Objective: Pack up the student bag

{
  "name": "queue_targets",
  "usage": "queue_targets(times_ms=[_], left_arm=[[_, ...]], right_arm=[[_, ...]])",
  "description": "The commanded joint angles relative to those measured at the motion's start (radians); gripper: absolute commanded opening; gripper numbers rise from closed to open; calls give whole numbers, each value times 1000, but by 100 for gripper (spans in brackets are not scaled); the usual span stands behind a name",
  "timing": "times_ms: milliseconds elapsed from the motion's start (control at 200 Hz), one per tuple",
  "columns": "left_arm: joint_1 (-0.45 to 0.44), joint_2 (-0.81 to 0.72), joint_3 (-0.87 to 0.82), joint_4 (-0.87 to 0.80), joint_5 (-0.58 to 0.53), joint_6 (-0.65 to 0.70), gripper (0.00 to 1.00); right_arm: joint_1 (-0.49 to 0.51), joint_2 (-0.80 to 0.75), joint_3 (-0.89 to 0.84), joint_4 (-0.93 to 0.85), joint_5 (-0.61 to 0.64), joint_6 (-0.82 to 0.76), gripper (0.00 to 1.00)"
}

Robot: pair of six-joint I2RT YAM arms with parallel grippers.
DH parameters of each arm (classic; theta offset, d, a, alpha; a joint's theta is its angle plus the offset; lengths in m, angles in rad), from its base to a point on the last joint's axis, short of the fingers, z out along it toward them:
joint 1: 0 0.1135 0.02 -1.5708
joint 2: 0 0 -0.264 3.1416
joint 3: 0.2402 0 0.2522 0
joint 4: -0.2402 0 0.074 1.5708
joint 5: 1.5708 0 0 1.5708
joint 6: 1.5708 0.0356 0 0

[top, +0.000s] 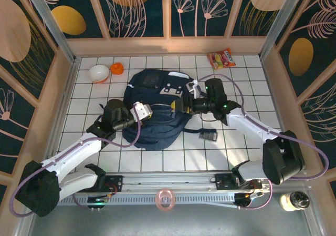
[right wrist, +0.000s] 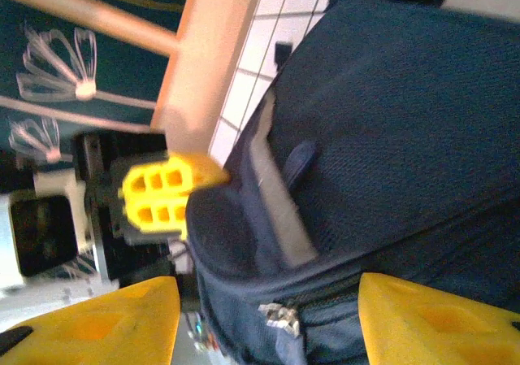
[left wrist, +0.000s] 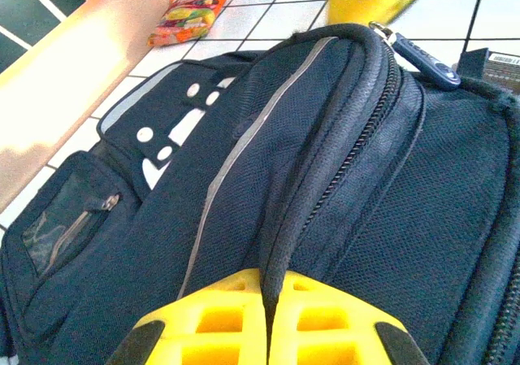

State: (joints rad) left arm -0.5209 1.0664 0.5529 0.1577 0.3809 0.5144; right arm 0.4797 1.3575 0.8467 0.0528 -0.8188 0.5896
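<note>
You have a white bowl (top: 98,73) with a small orange thing (top: 116,68) just beside it at the bench's (top: 252,89) far left, a snack packet (top: 221,58) far right, and a small dark object (top: 208,135) nearer.

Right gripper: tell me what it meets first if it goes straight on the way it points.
The backpack. The right gripper has its fingers open on either side of the backpack's zipped edge, which lies right ahead. Depth is unclear, but nothing seems nearer.
</note>
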Motion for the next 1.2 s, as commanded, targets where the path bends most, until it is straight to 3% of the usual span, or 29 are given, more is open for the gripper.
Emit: queue_targets(times_ms=[0,395,500,691,806,921,991,1096,1196], left_arm=[[5,-43,0,90,88,47,0],[6,-31,7,96,124,104,0],[6,-9,17,74,143,158,0],[14,43,47,75,68,187,0],[60,84,70,79,42,187,0],[105,126,88,96,-24,168,11],[104,141,125,49,-34,129,30],[105,119,191,-56,-25,-26,52],[91,18,170,-89,-40,-170,60]], right_arm=[[-32,21,-24,103,23,169,60],[-18,83,-38,155,-18,318,56],[7,85,-39,216,-24,363,43],[45,93,-65,282,20,423,0],[61,62,-121,379,88,497,0],[97,27,-150,441,193,556,0],[123,17,-159,478,276,593,0],[166,18,-161,518,393,634,0],[202,31,-164,567,486,671,0]])
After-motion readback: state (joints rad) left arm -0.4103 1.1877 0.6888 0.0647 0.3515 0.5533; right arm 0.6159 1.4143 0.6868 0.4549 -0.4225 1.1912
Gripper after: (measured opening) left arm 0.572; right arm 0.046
